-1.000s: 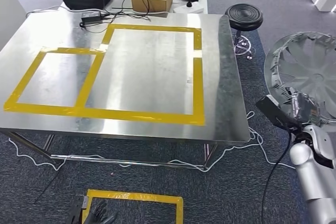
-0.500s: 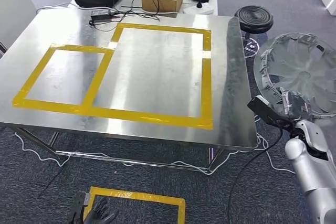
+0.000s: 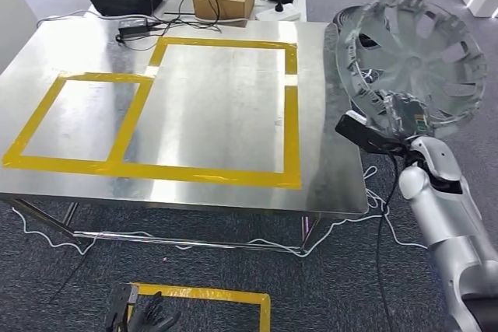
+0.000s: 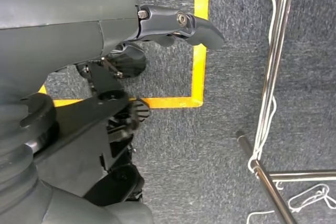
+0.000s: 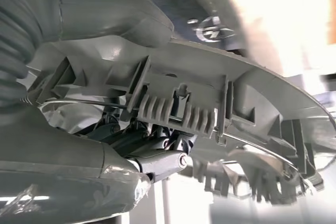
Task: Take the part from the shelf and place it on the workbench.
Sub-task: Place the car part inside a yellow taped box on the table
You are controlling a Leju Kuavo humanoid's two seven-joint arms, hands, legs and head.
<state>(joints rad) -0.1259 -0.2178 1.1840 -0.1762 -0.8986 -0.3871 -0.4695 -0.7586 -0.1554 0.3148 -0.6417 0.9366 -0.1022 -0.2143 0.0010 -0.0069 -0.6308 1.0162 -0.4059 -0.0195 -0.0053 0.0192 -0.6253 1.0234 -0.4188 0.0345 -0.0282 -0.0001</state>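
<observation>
Right hand [image 3: 405, 114] grips part [image 3: 411, 52], beside workbench [image 3: 223, 106]

Workbench [image 3: 235, 184] lies bare inside its yellow tape [image 3: 292, 126].

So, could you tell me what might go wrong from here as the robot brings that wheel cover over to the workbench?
The right hand grips the wheel cover only at its rim, so the wide part could tilt or slip. The cover hangs past the workbench edge, above the black stool; lowered now, it might catch either. The black cable hanging below the wrist could snag.
</observation>
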